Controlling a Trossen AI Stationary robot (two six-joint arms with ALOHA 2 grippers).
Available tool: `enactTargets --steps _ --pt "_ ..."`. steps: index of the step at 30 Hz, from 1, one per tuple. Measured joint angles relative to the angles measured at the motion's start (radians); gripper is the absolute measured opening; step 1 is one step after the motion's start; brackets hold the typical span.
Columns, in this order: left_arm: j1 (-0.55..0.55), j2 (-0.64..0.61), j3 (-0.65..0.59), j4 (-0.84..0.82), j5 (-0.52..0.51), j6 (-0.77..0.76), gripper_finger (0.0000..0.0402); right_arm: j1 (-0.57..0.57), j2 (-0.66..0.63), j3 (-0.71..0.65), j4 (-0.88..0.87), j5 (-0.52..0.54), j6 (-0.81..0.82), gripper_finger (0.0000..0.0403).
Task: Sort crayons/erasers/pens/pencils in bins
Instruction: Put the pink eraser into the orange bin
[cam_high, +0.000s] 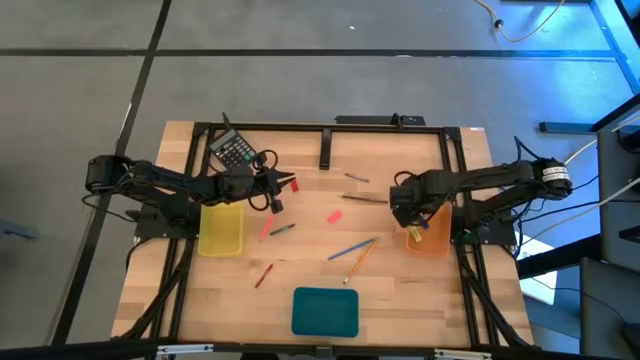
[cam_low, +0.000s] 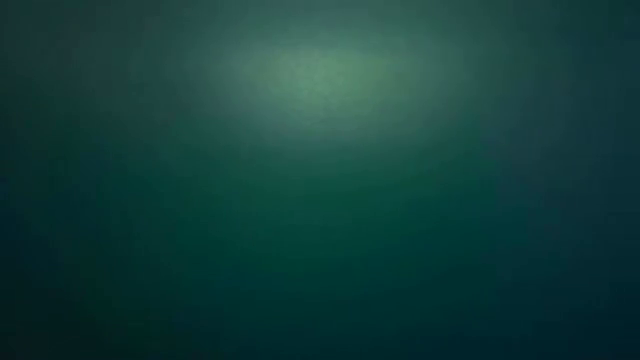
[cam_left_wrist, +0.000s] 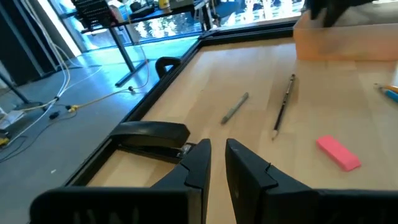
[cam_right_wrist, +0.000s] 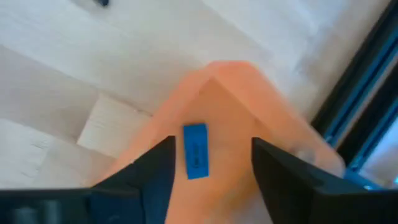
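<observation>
The right gripper (cam_right_wrist: 211, 165) hangs with fingers spread above the orange bin (cam_right_wrist: 249, 99) at the table's three o'clock edge, placed to drop a blue eraser (cam_right_wrist: 195, 159), which lies free inside. The left gripper (cam_left_wrist: 217, 163) waits at ten o'clock, fingers narrowly apart and empty. The yellow bin (cam_high: 221, 229) and teal bin (cam_high: 325, 311) look empty; a pink eraser (cam_high: 335, 215) and pencils (cam_high: 357, 255) lie near centre.
</observation>
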Motion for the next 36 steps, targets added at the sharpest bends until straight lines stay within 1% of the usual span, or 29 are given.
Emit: enactTargets --steps 3,5,7,8,9,10,11,14,17,19,21,24,26,29,33,36 --pt "0.000 -0.002 0.000 0.010 -0.019 0.001 0.0041 -0.003 0.000 0.046 0.018 0.085 -0.105 0.0238" --pt "0.000 -0.007 0.000 0.033 -0.026 0.000 0.0041 -0.003 0.000 0.080 0.109 0.172 -0.208 0.0245" --pt "0.001 -0.008 0.000 0.050 -0.025 0.001 0.0041 -0.003 0.000 0.091 0.301 0.259 -0.345 0.0246" --pt "0.005 -0.008 0.000 0.052 -0.024 0.008 0.0041 -0.007 0.000 0.089 0.419 0.283 -0.434 0.0247" --pt "0.011 -0.008 0.000 0.054 -0.024 0.021 0.0041 -0.011 0.003 0.085 0.543 0.286 -0.528 0.0247" --pt "0.018 -0.006 0.000 0.057 -0.025 0.030 0.0041 -0.014 0.011 0.084 0.659 0.265 -0.621 0.0247" --pt "0.024 -0.006 0.000 0.057 -0.026 0.032 0.0041 -0.016 0.018 0.084 0.746 0.223 -0.703 0.0247" --pt "0.015 -0.013 0.000 0.056 -0.017 -0.019 0.0041 -0.025 0.044 0.082 0.906 0.070 -0.896 0.0247" --pt "-0.006 -0.014 0.000 0.073 0.043 -0.078 0.0041 -0.050 0.089 0.082 0.998 -0.097 -0.999 0.0247" --pt "-0.020 -0.014 0.000 0.074 0.072 -0.079 0.0041 -0.060 0.138 0.082 1.046 -0.186 -1.050 0.0247" --pt "-0.032 -0.014 0.000 0.080 0.087 -0.068 0.0041 -0.061 0.192 0.081 1.086 -0.257 -1.104 0.0247" --pt "-0.052 -0.014 0.000 0.146 0.094 -0.059 0.0041 -0.055 0.289 0.081 1.148 -0.343 -1.165 0.0247" --pt "-0.062 -0.014 0.000 0.184 0.120 -0.056 0.0041 -0.050 0.357 0.080 1.175 -0.364 -1.178 0.0247" --pt "-0.073 -0.014 0.000 0.189 0.177 -0.034 0.0041 -0.046 0.436 0.080 1.189 -0.363 -1.185 0.0241" --pt "-0.086 -0.014 0.000 0.188 0.191 0.017 0.0041 -0.047 0.499 0.080 1.210 -0.284 -1.232 0.0227" --pt "-0.081 -0.014 0.000 0.189 0.190 0.020 0.0041 -0.061 0.532 0.080 1.229 -0.269 -1.226 0.0219"
